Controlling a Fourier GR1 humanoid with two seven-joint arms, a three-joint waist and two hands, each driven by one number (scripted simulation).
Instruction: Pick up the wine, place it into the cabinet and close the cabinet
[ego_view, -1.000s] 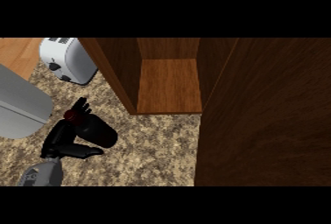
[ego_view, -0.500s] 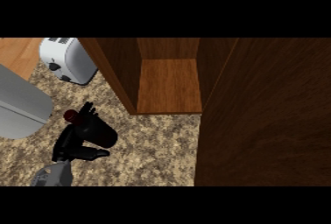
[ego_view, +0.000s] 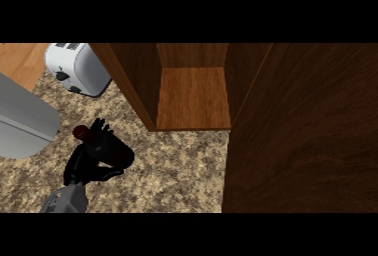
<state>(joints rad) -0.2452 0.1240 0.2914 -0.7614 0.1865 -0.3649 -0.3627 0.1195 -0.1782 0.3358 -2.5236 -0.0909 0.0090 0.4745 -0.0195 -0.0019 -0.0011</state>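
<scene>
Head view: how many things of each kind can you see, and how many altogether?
1 wine bottle
1 left hand, curled round the bottle
1 cabinet, open
1 toaster
1 grey object at the left edge
Total: 5

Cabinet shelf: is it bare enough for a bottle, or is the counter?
The cabinet shelf is bare. The counter is free between the left hand, curled round the wine bottle, and the cabinet door. Crowded at left: toaster and a grey object.
</scene>
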